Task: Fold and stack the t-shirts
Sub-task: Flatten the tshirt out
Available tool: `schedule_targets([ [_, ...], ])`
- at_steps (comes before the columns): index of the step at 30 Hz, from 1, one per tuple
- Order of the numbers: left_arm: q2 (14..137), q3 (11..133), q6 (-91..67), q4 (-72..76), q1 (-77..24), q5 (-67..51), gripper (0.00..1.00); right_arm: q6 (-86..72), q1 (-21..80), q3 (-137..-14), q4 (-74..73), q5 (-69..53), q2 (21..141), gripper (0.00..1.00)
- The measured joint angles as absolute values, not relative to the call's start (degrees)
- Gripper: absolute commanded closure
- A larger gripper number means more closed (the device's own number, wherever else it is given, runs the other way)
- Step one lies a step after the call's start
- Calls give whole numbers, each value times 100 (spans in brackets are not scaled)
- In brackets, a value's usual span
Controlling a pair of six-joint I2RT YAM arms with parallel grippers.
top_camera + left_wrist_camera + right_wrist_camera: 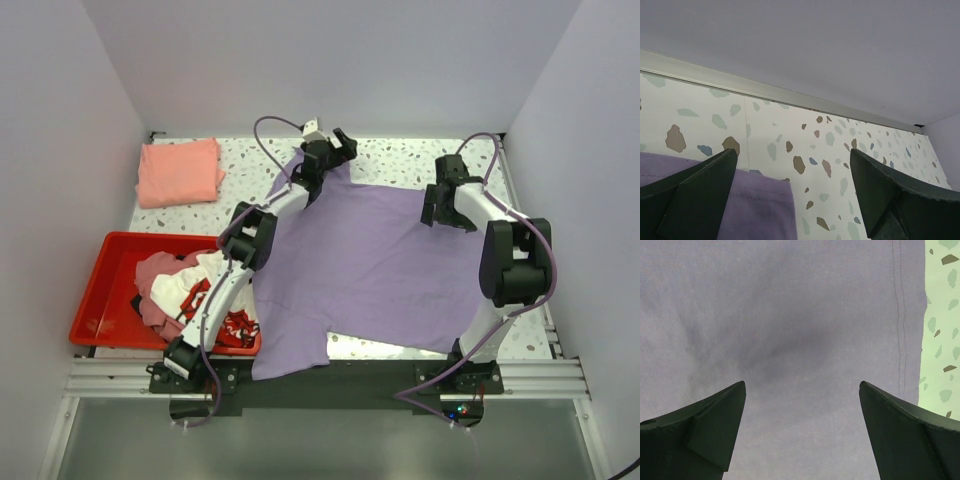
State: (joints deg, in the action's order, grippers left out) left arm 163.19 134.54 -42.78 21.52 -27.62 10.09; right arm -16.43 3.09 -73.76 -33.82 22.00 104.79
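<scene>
Lavender t-shirt (pixel 370 260) spread flat; red tray (pixel 108 272) beside holds crumpled tees (pixel 190 295).

Lab test cell: white walls (pixel 330 60) box a speckled table (pixel 400 160).

Bright even overhead light; soft shadows; wrist views slightly soft.

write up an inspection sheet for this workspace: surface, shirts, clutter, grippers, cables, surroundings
surface: speckled terrazzo tabletop
job's things: lavender t-shirt spread flat at centre; salmon-pink t-shirt folded at far left; white red-print t-shirt and dusty pink t-shirt heaped in red tray at near left
clutter: nothing seen
grippers: left gripper open, over the lavender t-shirt's far edge; right gripper open, above its right side, holding nothing
cables: purple cables looping along both arms
surroundings: plain white walls on three sides
</scene>
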Motion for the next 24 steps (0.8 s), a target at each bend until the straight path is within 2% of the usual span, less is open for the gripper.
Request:
schedule_targets([
  [9,16365,13454,-4661,2303,-2751,447,0,-1645,309,-7373,-3382,2200,10479,1],
  [14,16110,13067,-4644,2237,-2829,585,0,-1645,309,-7363,-3382,2198,10447,1],
  [24,16081,13179,-4556,1839,-3133,639,0,-1647,309,-7293,-3378,2198,10263,1],
])
